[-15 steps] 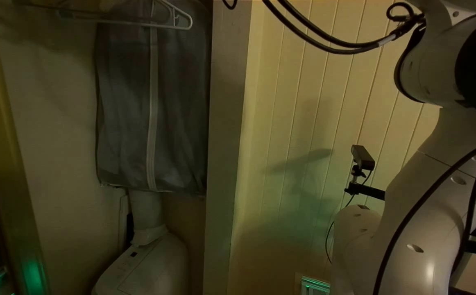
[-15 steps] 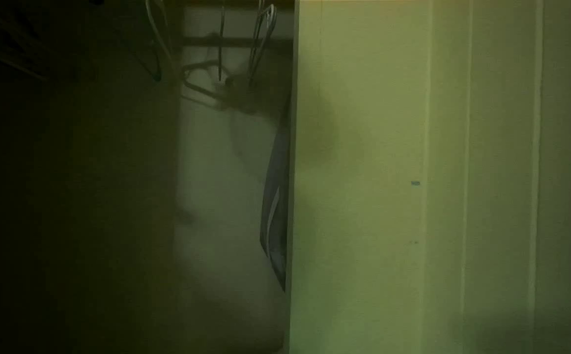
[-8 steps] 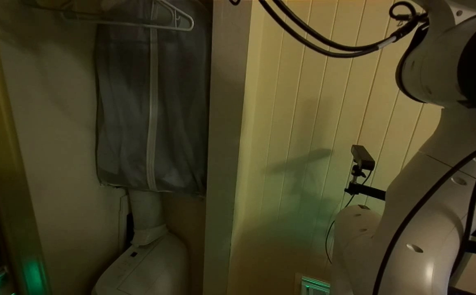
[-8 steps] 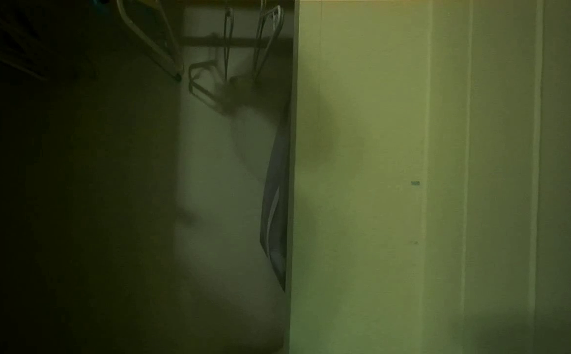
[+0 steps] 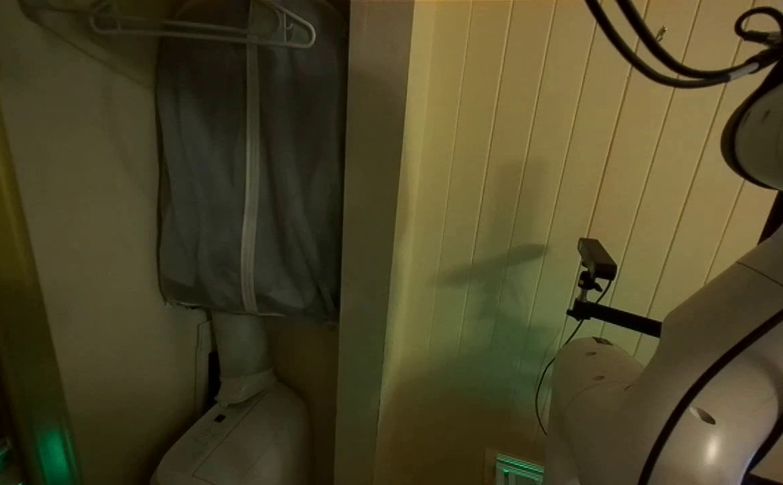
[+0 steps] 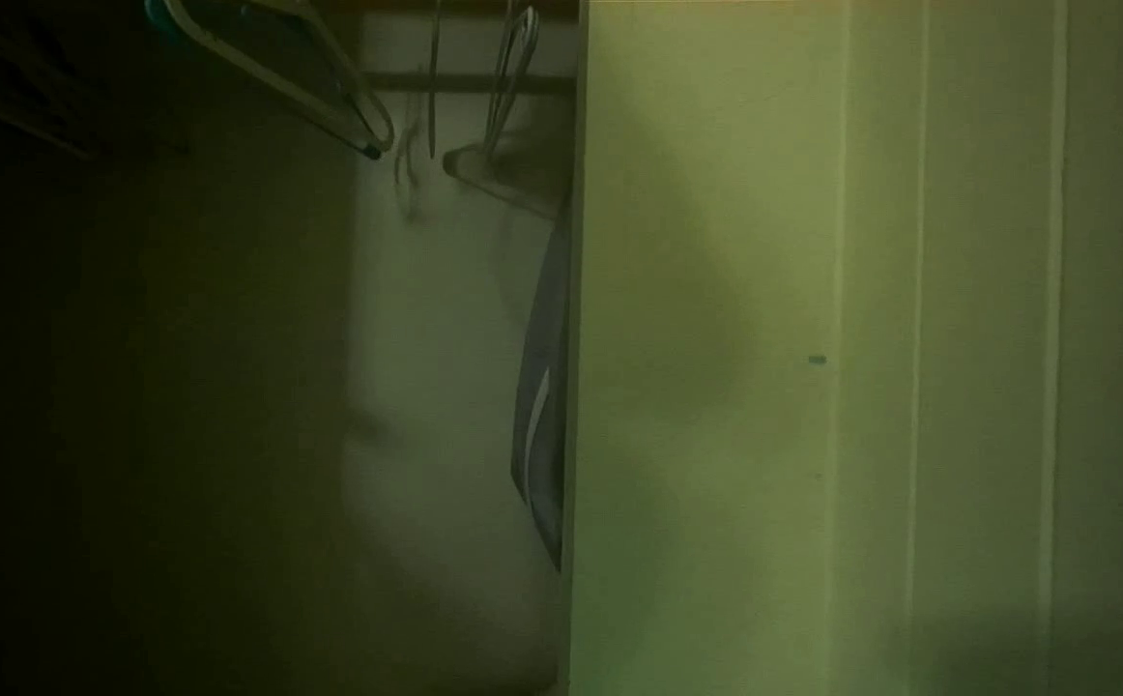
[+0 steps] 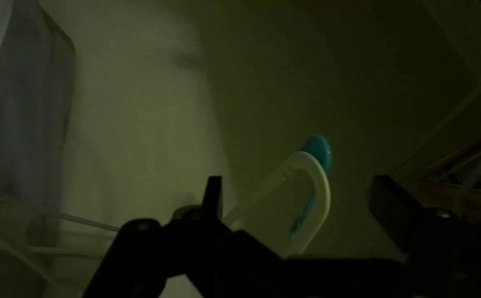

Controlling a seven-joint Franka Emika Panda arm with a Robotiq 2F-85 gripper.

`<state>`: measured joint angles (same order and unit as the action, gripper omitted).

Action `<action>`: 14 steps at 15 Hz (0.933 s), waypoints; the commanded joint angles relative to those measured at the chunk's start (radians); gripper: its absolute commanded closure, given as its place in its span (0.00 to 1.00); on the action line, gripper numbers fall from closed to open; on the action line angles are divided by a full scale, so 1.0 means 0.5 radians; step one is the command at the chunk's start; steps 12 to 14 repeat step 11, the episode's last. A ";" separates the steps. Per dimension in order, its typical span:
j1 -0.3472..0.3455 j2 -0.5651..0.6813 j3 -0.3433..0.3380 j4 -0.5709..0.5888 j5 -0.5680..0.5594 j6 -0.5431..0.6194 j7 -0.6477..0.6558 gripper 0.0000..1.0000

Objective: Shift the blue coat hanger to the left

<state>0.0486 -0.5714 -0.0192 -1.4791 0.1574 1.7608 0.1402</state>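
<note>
The blue coat hanger (image 7: 318, 150) shows its blue end just past the rounded end of a white hanger (image 7: 323, 198) in the wrist view. More blue shows through the white one's loop. My gripper (image 7: 299, 182) is open, its dark fingers (image 7: 212, 194) wide apart on either side of both hanger ends. I see no finger closed on either hanger; the lower parts are hidden behind the gripper body. In an exterior view a bit of the blue coat hanger (image 6: 160, 17) appears at the upper left beside the white hanger (image 6: 262, 72). The gripper is outside both exterior views.
A grey garment bag (image 5: 209, 175) hangs by the closet's side wall (image 5: 374, 202). Other pale hangers (image 6: 513, 77) hang near that wall, with one (image 7: 0, 231) at the wrist view's lower left. A white appliance (image 5: 250, 438) stands below the bag.
The gripper has opened. The arm has drawn back to the right in an exterior view. The white hanger with the blue one has swung, its lower end shifting right in an exterior view.
</note>
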 commanded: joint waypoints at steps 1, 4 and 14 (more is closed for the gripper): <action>-0.208 -0.250 0.060 -0.241 -0.226 -0.115 0.064 0.00; -0.273 -0.334 0.063 -0.336 -0.409 -0.226 -0.037 0.00; -0.235 -0.311 0.041 -0.331 -0.404 -0.245 -0.064 0.00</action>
